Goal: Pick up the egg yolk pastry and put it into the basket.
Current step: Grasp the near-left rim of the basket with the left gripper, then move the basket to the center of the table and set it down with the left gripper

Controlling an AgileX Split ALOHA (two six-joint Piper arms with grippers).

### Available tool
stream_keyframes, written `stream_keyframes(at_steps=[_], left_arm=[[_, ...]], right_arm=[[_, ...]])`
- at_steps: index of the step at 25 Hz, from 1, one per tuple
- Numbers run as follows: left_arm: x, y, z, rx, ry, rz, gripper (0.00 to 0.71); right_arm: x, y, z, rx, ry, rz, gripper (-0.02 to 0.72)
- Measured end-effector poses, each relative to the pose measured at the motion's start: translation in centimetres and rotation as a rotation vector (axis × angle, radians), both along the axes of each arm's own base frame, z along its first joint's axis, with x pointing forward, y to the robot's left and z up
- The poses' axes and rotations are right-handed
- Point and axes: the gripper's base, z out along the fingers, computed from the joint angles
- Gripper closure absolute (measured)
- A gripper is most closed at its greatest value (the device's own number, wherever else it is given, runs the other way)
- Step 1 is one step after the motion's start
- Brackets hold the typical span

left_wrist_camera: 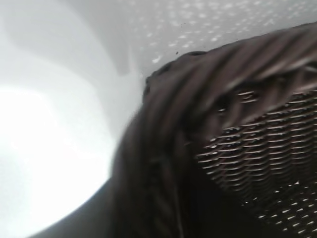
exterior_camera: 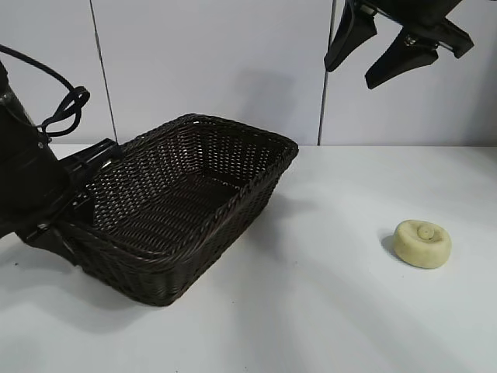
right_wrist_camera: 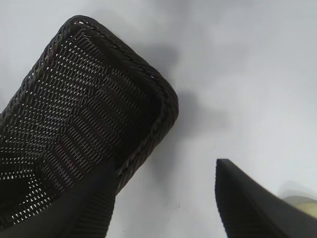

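Observation:
The egg yolk pastry, a small pale yellow puck with a knob on top, lies alone on the white table at the right. The dark wicker basket stands left of centre. My left gripper is at the basket's left end, right against the braided rim, which fills the left wrist view. My right gripper hangs open high above the table, up and slightly left of the pastry, holding nothing. In the right wrist view the basket's corner sits beyond one finger, and the pastry peeks past the other.
White table with a pale panelled wall behind. A black cable loops over the left arm. Bare tabletop lies between the basket and the pastry.

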Motion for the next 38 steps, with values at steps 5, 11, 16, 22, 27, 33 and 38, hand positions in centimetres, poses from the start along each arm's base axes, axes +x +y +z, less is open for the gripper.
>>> stream_keyframes(at_steps=[5, 11, 16, 22, 27, 33, 38], left_arm=[[-0.1, 0.0, 0.0, 0.002, 0.007, -0.008, 0.605], [-0.2, 0.2, 0.5, 0.000, 0.006, -0.006, 0.606], [-0.2, 1.8, 2.1, -0.006, -0.004, -0.041, 0.607], [0.6, 4.1, 3.1, -0.037, 0.004, -0.169, 0.607], [2.4, 4.9, 5.2, -0.029, -0.050, -0.317, 0.607], [5.5, 4.0, 6.1, -0.016, -0.035, -0.614, 0.607], [7.8, 3.3, 6.5, -0.011, -0.042, -0.807, 0.607]], right_arm=[[0.0, 0.0, 0.0, -0.001, 0.000, 0.000, 0.269], [0.0, 0.0, 0.0, -0.001, 0.000, 0.000, 0.269], [0.0, 0.0, 0.0, -0.001, 0.000, 0.000, 0.269], [0.0, 0.0, 0.0, -0.001, 0.000, 0.000, 0.269], [0.0, 0.0, 0.0, -0.001, 0.000, 0.000, 0.269], [-0.1, 0.0, -0.1, -0.003, 0.012, 0.006, 0.269], [-0.2, 0.0, -0.1, -0.004, 0.022, 0.011, 0.269]])
